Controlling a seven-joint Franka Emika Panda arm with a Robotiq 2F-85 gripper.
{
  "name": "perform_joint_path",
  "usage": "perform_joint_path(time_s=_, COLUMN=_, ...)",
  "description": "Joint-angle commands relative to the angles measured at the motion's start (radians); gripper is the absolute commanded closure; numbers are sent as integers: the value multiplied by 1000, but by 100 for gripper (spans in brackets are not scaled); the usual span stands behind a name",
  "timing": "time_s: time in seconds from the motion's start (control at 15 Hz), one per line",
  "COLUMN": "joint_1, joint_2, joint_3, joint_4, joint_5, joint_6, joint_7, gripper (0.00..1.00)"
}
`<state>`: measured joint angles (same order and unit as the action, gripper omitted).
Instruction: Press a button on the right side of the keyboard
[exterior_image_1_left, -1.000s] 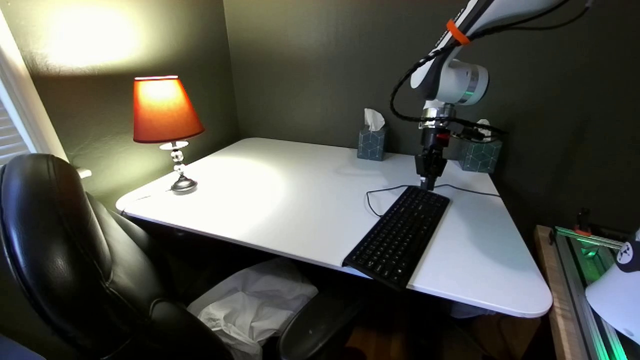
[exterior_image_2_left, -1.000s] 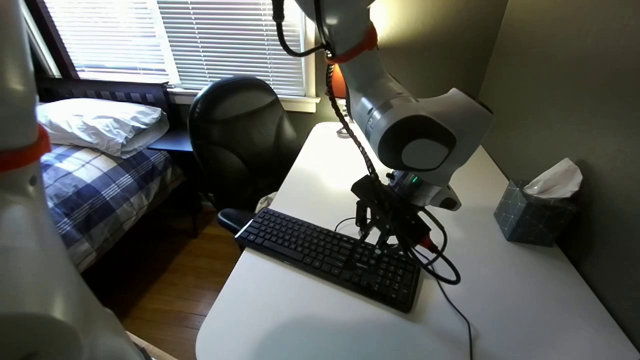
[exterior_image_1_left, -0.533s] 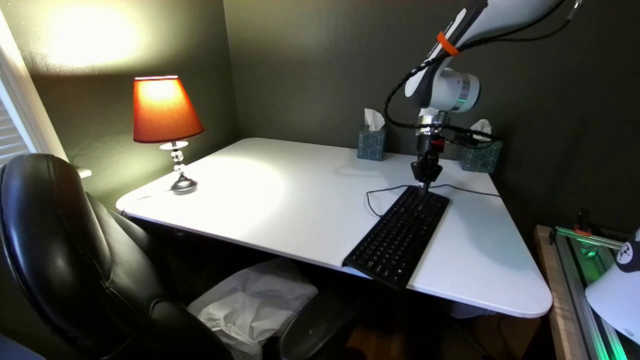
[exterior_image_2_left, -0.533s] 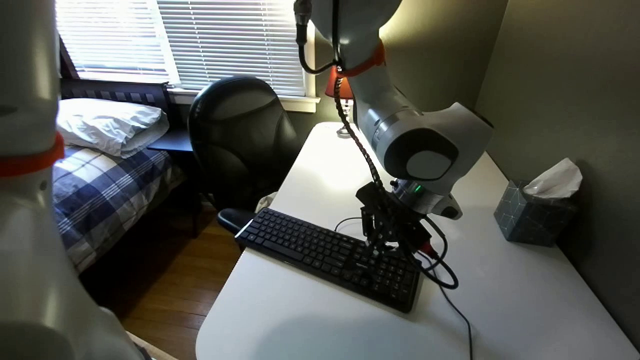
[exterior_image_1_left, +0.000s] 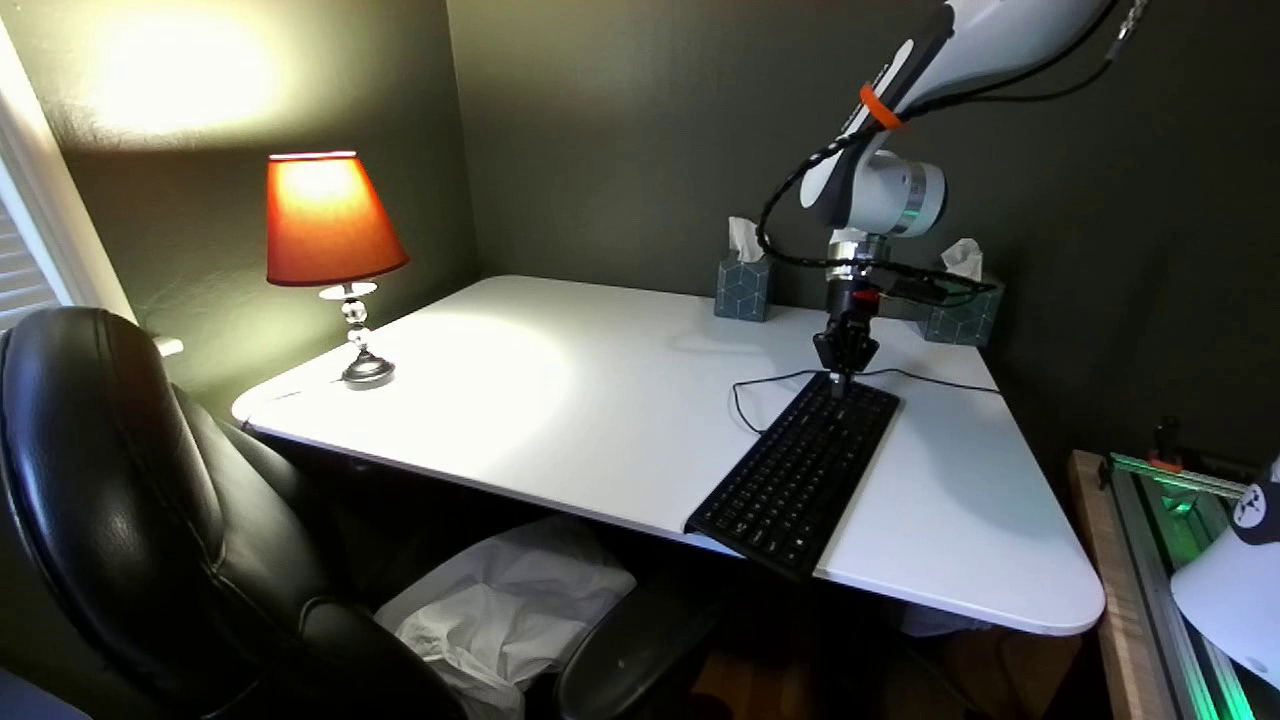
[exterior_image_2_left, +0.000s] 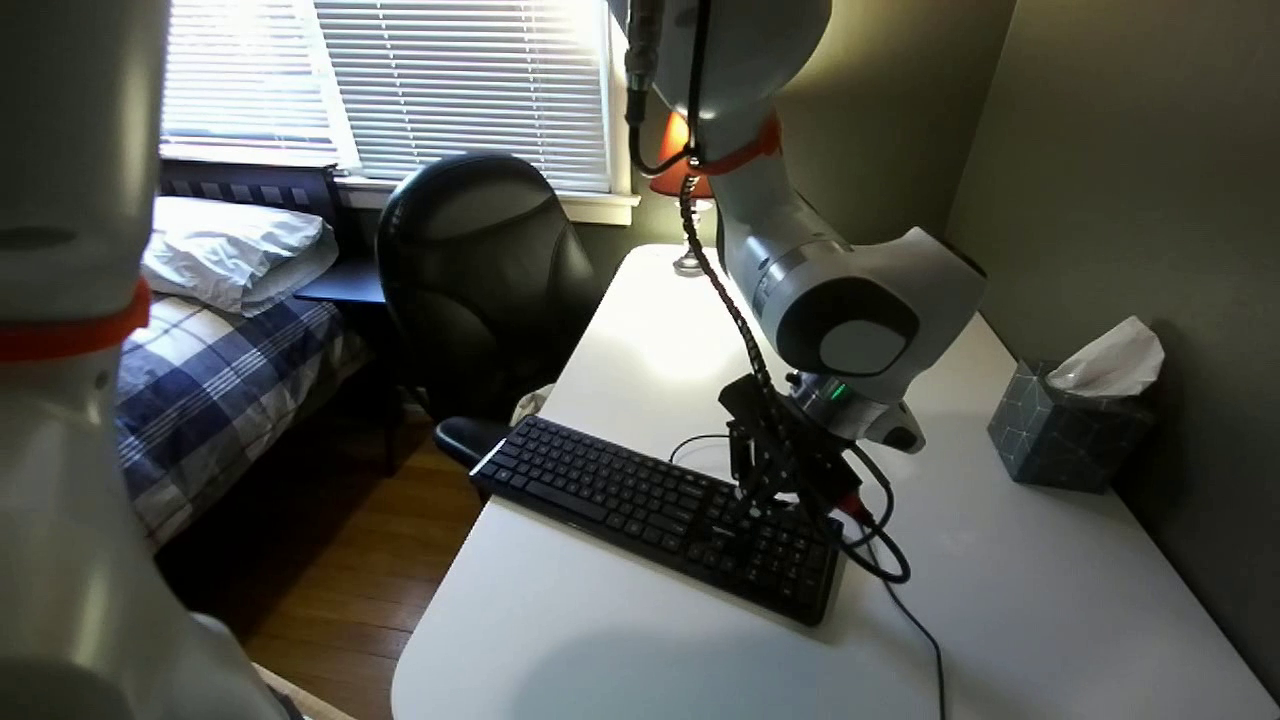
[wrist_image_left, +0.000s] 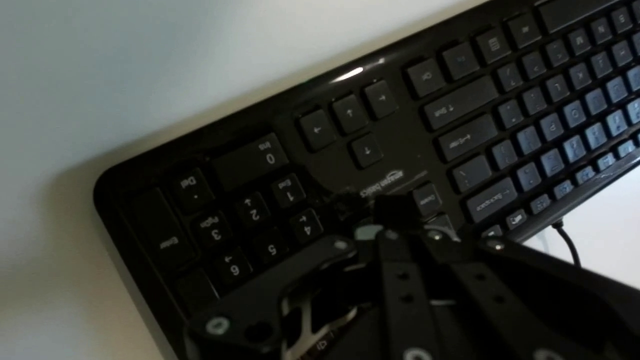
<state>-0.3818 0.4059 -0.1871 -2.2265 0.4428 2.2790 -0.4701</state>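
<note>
- Wrist view plus both exterior views: white desk (exterior_image_1_left: 640, 400) sat under the keyboard (exterior_image_1_left: 795, 475), the task thing.
- Robot arm (exterior_image_1_left: 888, 192) hung over the keyboard's right end.
- Keyboard lay flat; left end poked past the desk edge, right end fully on it.
- Gripper (exterior_image_1_left: 838, 384) was clenched, nothing in it, low over the keyboard's right part, between letter block (wrist_image_left: 551, 126) and number pad (wrist_image_left: 215, 225). Touching or not: couldn't tell.
- Number pad, at the keyboard's right end, looked the clearest target (judgement).
- Delete key (wrist_image_left: 427, 199), on the keyboard between those two blocks, probably counted too.
- Single keycap: good press likely meant centring the gripper on it, going straight down, light, stopping at bottom of travel, lifting straight up. Sideways drag risked hitting neighbours or skidding the keyboard.
</note>
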Motion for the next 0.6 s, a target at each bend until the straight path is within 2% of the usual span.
perform_joint_path(time_s=0.0, joint_1=-26, joint_2=36, joint_3=26, joint_4=24, joint_5=20, joint_6=24, joint_7=20, gripper=100)
perform_joint_path(time_s=0.53, joint_1=-41, joint_2=69, joint_3=38, joint_4=48, joint_5=21, joint_6=27, joint_7=43, gripper=100)
